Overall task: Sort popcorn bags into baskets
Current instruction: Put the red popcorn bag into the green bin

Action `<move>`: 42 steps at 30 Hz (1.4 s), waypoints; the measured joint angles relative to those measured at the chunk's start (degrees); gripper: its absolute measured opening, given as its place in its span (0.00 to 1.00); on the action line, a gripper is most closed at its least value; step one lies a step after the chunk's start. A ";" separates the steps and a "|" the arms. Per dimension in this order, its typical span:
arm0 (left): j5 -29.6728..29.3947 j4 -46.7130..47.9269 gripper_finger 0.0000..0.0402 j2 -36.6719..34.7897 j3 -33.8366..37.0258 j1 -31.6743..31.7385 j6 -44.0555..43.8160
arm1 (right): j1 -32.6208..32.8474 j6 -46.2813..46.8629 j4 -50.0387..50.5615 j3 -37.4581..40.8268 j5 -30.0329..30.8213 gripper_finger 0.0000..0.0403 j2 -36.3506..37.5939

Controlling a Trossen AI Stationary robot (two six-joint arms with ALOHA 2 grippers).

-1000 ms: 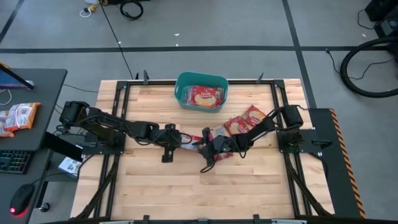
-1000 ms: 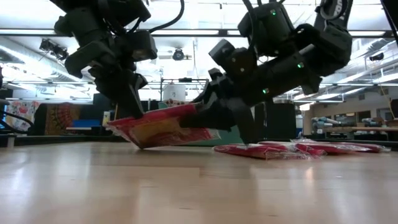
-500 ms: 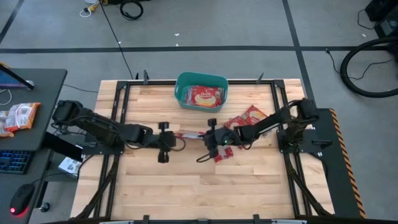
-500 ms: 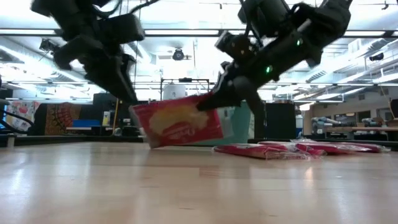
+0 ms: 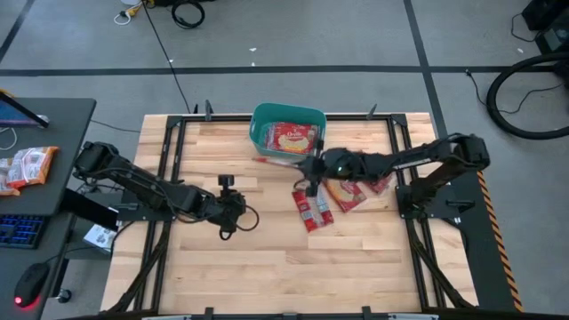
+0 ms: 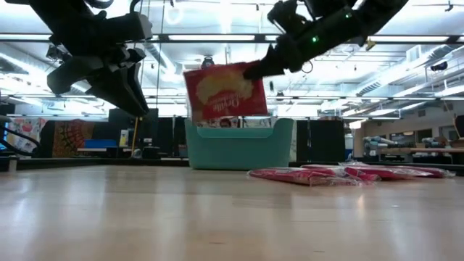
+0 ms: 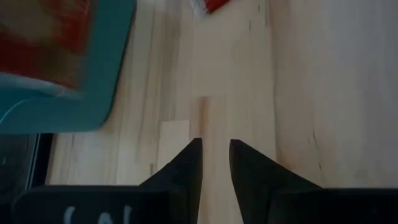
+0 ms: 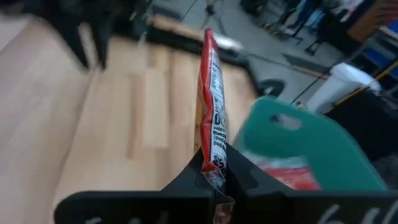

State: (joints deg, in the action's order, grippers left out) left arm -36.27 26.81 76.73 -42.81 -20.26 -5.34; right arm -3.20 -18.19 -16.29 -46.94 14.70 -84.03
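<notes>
My right gripper [image 5: 308, 168] is shut on a red popcorn bag [image 6: 225, 90], which hangs in the air just in front of the teal basket [image 5: 286, 130]. The basket holds more popcorn bags [image 5: 293, 138]. Three more bags [image 5: 312, 207] [image 5: 343, 192] [image 5: 380, 182] lie flat on the wood under the right arm. My left gripper [image 7: 216, 155] hovers to the left of the held bag. Its fingers stand slightly apart with nothing between them. My right gripper pinches one end edge of the bag [image 8: 214, 163] between its two fingers. It comes roughly level from the table's right. The bag is lifted clear and stands on edge. It shows as a thin line [image 5: 271, 162] from above and reaches away from the fingers toward the left.
The basket [image 6: 239, 143] stands at the table's far edge, in the middle. The bags on the table [image 6: 312, 175] lie right of centre. Bare wood stretches across the near half. A desk with orange packets [image 5: 27, 165] stands off the table's left side.
My left gripper has let go of the bag, opened, risen and drawn back toward the table's left. My right gripper has shut on the bag, lifted it off the table and carried it toward the far edge and the basket. The bag has turned up onto its edge.
</notes>
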 joint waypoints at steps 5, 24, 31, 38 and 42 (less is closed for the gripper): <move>0.00 0.49 0.21 0.00 0.00 0.01 -0.31 | -4.41 2.10 0.07 -0.48 -6.22 0.02 3.19; 0.58 0.81 0.21 0.04 0.00 0.10 -1.51 | -28.39 13.92 3.46 -5.57 -31.96 0.03 -5.25; 0.57 0.97 0.21 0.04 0.00 0.10 -1.54 | -31.61 18.26 5.18 -5.64 -35.17 0.04 -8.72; 0.57 0.83 0.21 0.04 0.00 0.10 -1.86 | -31.85 15.72 9.72 -5.62 -29.16 0.17 -7.42; 0.55 0.52 0.21 0.04 0.00 0.14 -1.82 | -31.72 14.70 10.32 -5.62 -23.70 0.26 -5.16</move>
State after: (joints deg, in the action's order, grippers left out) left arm -35.73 27.33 76.77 -42.81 -20.12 -7.16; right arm -34.92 -3.49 -5.98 -52.56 -9.00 -89.18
